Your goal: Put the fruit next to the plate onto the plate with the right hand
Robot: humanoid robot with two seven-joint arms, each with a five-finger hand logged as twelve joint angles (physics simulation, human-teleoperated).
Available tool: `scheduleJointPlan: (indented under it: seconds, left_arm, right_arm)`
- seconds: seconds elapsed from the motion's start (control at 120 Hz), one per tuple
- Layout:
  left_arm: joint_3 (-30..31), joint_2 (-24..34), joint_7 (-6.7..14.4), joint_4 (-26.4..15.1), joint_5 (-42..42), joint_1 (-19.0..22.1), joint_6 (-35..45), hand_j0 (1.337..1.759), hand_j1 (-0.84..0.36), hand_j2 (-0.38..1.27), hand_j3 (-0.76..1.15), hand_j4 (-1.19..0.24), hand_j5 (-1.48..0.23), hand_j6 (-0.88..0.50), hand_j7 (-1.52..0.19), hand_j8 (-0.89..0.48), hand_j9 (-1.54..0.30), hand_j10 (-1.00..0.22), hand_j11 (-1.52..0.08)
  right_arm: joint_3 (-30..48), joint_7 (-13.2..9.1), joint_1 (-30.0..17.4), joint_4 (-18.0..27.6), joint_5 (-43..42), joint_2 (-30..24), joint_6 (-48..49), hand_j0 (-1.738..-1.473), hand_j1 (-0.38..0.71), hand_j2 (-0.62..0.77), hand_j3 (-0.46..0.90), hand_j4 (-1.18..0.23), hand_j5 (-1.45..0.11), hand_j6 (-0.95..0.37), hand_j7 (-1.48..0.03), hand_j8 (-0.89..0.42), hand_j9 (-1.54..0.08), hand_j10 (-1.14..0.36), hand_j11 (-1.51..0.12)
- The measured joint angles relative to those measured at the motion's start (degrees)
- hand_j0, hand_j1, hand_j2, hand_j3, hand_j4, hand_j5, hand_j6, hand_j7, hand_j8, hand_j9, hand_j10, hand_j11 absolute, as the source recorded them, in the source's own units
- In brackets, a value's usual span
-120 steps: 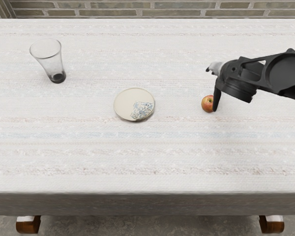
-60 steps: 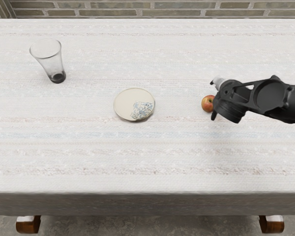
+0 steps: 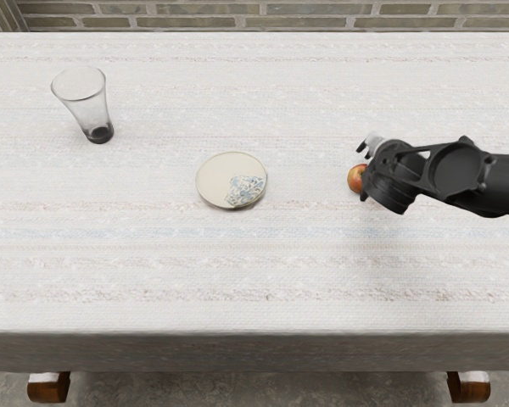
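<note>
Brick wall (image 3: pixel 237 13) runs across the top edge, and below it a long desk (image 3: pixel 254 280) under a pale woven cloth fills nearly the whole view, with two wooden feet (image 3: pixel 48 387) peeking out at the bottom corners. Right at the middle of the desk sits the plate (image 3: pixel 216 172), small, round and cream, lying flat, with a blue-grey patch on its 4 o'clock side and no fruit on it. Up at 10 o'clock from the plate, well apart from it, stands a clear glass (image 3: pixel 85 103), upright, dark at the base. Now look across to 3 o'clock from the plate: there is the apple (image 3: pixel 354 179), red with a yellowish blush, resting on the cloth, clear of the plate with a bare stretch of desk between them. And the right hand (image 3: pixel 382 174) is right on it, pressed up against the apple's 3 o'clock side, covering that half of the fruit so only the side facing the plate shows. The dark right arm (image 3: pixel 467 174) comes in low from the right edge, running almost level across the cloth to the hand. A small pale part (image 3: pixel 373 142) shows at 12 o'clock on the hand. Whether the hand has closed round the apple or only touches it, I cannot tell; its dark bulk hides that. The left arm is out of view.
</note>
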Motion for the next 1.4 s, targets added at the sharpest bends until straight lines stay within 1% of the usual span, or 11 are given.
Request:
scheduleJointPlan:
  seconds: [0.267, 0.35, 0.392, 0.483, 0.65, 0.8, 0.875, 0.908, 0.958, 1.133, 1.4]
  left_arm:
    - [0.00, 0.00, 0.01, -0.01, 0.01, 0.00, 0.00, 1.658, 0.35, 0.00, 0.00, 0.00, 0.00, 0.00, 0.00, 0.00, 0.00, 0.00, 0.00]
    - [0.00, 0.00, 0.00, -0.01, 0.01, 0.00, 0.00, 1.658, 0.35, 0.00, 0.00, 0.00, 0.00, 0.00, 0.00, 0.00, 0.00, 0.00, 0.00]
    - [0.00, 0.00, 0.01, -0.01, 0.02, 0.00, 0.00, 1.658, 0.35, 0.00, 0.00, 0.00, 0.00, 0.00, 0.00, 0.00, 0.00, 0.00, 0.00]
    - [0.00, 0.00, 0.01, 0.00, 0.01, 0.00, 0.00, 1.658, 0.35, 0.00, 0.00, 0.00, 0.00, 0.00, 0.00, 0.00, 0.00, 0.00, 0.00]
    - [0.00, 0.00, 0.01, 0.00, 0.00, 0.00, 0.00, 1.658, 0.35, 0.00, 0.00, 0.00, 0.00, 0.00, 0.00, 0.00, 0.00, 0.00, 0.00]
    - [-0.01, 0.00, 0.01, 0.00, -0.01, 0.00, 0.00, 1.658, 0.35, 0.00, 0.00, 0.00, 0.00, 0.00, 0.00, 0.00, 0.00, 0.00, 0.00]
    - [-0.02, 0.00, 0.01, 0.02, 0.00, 0.00, 0.00, 1.658, 0.35, 0.00, 0.00, 0.00, 0.00, 0.00, 0.00, 0.00, 0.00, 0.00, 0.00]
    - [-0.02, 0.00, 0.01, 0.02, 0.01, 0.00, 0.00, 1.658, 0.35, 0.00, 0.00, 0.00, 0.00, 0.00, 0.00, 0.00, 0.00, 0.00, 0.00]
    - [-0.02, 0.00, 0.01, 0.02, 0.01, 0.00, 0.00, 1.658, 0.35, 0.00, 0.00, 0.00, 0.00, 0.00, 0.00, 0.00, 0.00, 0.00, 0.00]
    - [-0.01, 0.00, 0.01, 0.00, 0.00, 0.00, 0.00, 1.658, 0.35, 0.00, 0.00, 0.00, 0.00, 0.00, 0.00, 0.00, 0.00, 0.00, 0.00]
    - [-0.01, 0.00, 0.00, 0.01, 0.00, 0.00, 0.00, 1.658, 0.35, 0.00, 0.00, 0.00, 0.00, 0.00, 0.00, 0.00, 0.00, 0.00, 0.00]
  right_arm:
    - [-0.16, 0.00, -0.13, -0.11, -0.02, 0.41, 0.00, -1.658, 0.02, -0.06, 0.00, -0.31, -0.41, -0.31, -0.40, -0.31, -0.41, -0.31, -0.41]
    - [-0.17, 0.00, -0.11, -0.11, 0.27, 0.14, 0.31, -1.658, 0.19, -0.03, 0.00, -0.47, -0.62, -0.47, -0.61, -0.47, -0.62, -0.47, -0.62]
    - [-0.11, 0.01, -0.08, -0.08, 0.34, -0.08, 0.49, -1.657, 0.25, 0.06, 0.00, -0.54, -0.71, -0.44, -0.71, -0.43, -0.71, -0.54, -0.71]
    - [1.86, 0.02, -0.34, 0.00, 0.46, -0.93, 0.70, -1.655, 0.28, 0.26, 0.00, -0.66, -0.87, -0.44, -0.86, -0.44, -0.87, -0.66, -0.87]
    - [16.45, -0.03, -5.21, -0.11, 0.68, -6.83, 5.40, -1.654, 0.29, 0.41, 0.00, -0.65, -1.04, -0.40, -1.01, -0.40, -1.03, -0.77, -1.03]
    - [38.90, 0.00, -12.74, -2.29, 1.10, -10.84, 22.80, -1.654, 0.33, 0.49, 0.00, -0.59, -1.13, -0.35, -1.08, -0.37, -1.11, -0.81, -1.11]
    - [46.24, 0.00, -15.21, -4.16, 2.69, -11.23, 30.45, -1.652, 0.32, 0.48, 0.00, -0.58, -1.17, -0.35, -1.09, -0.37, -1.14, -0.81, -1.15]
    - [48.07, 0.00, -15.88, -4.94, 3.11, -10.92, 32.53, -1.652, 0.32, 0.48, 0.00, -0.58, -1.18, -0.34, -1.10, -0.37, -1.16, -0.82, -1.16]
    - [49.78, 0.01, -16.49, -7.08, 3.40, -9.15, 34.56, -1.652, 0.25, 0.33, 0.00, -0.59, -1.20, -0.34, -1.11, -0.37, -1.18, -0.82, -1.19]
    - [52.18, 0.00, -16.65, -12.05, 3.59, -2.99, 37.24, -1.654, 0.30, 0.50, 0.00, -0.60, -1.21, -0.37, -1.12, -0.40, -1.18, -0.84, -1.19]
    - [53.07, 0.00, -15.05, -13.23, 3.72, 2.12, 37.87, -1.653, 0.30, 0.51, 0.00, -0.62, -1.22, -0.39, -1.13, -0.41, -1.17, -0.85, -1.18]
